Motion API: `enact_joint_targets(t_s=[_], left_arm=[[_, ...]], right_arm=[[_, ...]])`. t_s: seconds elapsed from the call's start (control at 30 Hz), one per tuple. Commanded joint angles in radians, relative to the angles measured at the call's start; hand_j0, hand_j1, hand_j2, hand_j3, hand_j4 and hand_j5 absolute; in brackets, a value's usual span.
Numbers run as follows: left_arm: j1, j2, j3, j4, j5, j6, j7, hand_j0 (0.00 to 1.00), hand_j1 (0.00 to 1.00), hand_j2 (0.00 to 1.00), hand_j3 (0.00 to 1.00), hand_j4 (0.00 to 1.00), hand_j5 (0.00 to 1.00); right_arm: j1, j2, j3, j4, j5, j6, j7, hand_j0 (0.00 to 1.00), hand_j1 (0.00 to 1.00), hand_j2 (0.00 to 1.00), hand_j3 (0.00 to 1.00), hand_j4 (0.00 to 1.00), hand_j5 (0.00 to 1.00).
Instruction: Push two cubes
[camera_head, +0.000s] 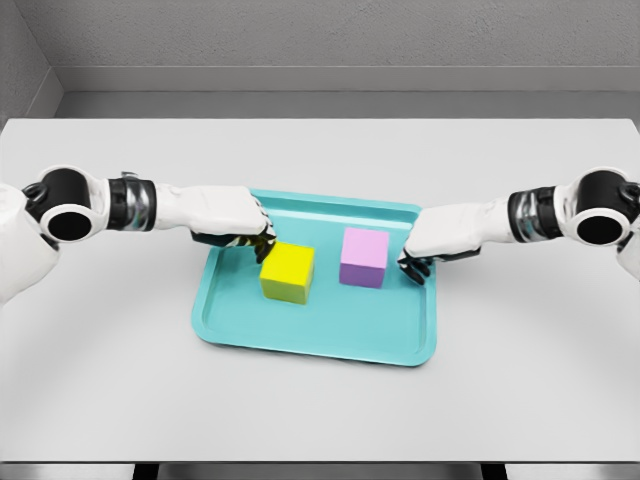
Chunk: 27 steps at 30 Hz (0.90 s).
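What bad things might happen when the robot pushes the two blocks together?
The left hand meets the yellow cube at its back corner, so the cube may twist instead of sliding straight. The right hand sits low beside the purple cube, near the teal tray rim, and might catch it.

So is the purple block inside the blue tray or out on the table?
Inside. The purple block sits flat on the tray's floor, with the teal tray rim showing all around it, next to the yellow block.
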Motion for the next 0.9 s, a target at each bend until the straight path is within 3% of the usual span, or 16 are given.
enact_joint_targets(t_s=[0.0, 0.1, 0.17, 0.3, 0.33, 0.4, 0.43, 0.6, 0.87], left_arm=[[-0.002, -0.004, 0.004, 0.031, 0.006, 0.001, 0.000, 0.40, 0.40, 0.40, 0.40, 0.40, 0.40], [-0.021, 0.042, 0.014, 0.039, 0.043, 0.001, 0.000, 0.40, 0.40, 0.40, 0.40, 0.40, 0.40], [-0.023, 0.129, 0.014, 0.028, 0.120, 0.001, 0.000, 0.40, 0.40, 0.40, 0.40, 0.40, 0.40], [-0.023, 0.163, 0.014, 0.025, 0.130, 0.001, 0.000, 0.40, 0.40, 0.40, 0.40, 0.40, 0.40], [-0.021, 0.174, 0.008, -0.007, 0.146, 0.001, 0.000, 0.42, 0.42, 0.42, 0.42, 0.42, 0.42], [0.023, 0.281, -0.022, -0.217, 0.156, 0.001, 0.000, 0.42, 0.42, 0.42, 0.42, 0.42, 0.42], [0.026, 0.286, -0.061, -0.286, 0.152, 0.001, 0.000, 0.42, 0.42, 0.42, 0.42, 0.42, 0.42], [0.034, 0.272, -0.085, -0.299, 0.152, 0.001, 0.000, 0.42, 0.42, 0.42, 0.42, 0.42, 0.42], [0.026, 0.240, -0.085, -0.280, 0.149, 0.001, 0.000, 0.42, 0.42, 0.42, 0.42, 0.42, 0.42]], right_arm=[[0.000, 0.015, -0.001, -0.001, -0.002, 0.002, 0.000, 0.27, 0.27, 0.27, 0.27, 0.27, 0.27], [-0.008, 0.010, -0.005, 0.008, -0.002, 0.002, 0.000, 0.29, 0.29, 0.29, 0.29, 0.29, 0.29], [-0.026, 0.009, -0.011, 0.077, -0.002, 0.002, 0.000, 0.31, 0.31, 0.31, 0.31, 0.31, 0.31], [-0.048, 0.013, -0.016, 0.128, 0.004, 0.002, 0.000, 0.35, 0.35, 0.35, 0.35, 0.35, 0.35], [-0.051, 0.015, -0.027, 0.131, 0.007, 0.002, 0.000, 0.37, 0.37, 0.37, 0.37, 0.37, 0.37], [-0.064, 0.042, -0.036, 0.154, 0.011, 0.002, 0.000, 0.38, 0.38, 0.38, 0.38, 0.38, 0.38], [-0.069, 0.056, -0.036, 0.172, 0.011, 0.002, 0.000, 0.38, 0.38, 0.38, 0.38, 0.38, 0.38], [-0.081, 0.114, -0.036, 0.221, 0.040, 0.002, 0.000, 0.38, 0.38, 0.38, 0.38, 0.38, 0.38], [-0.097, 0.154, -0.030, 0.223, 0.067, 0.002, 0.000, 0.37, 0.37, 0.37, 0.37, 0.37, 0.37]])
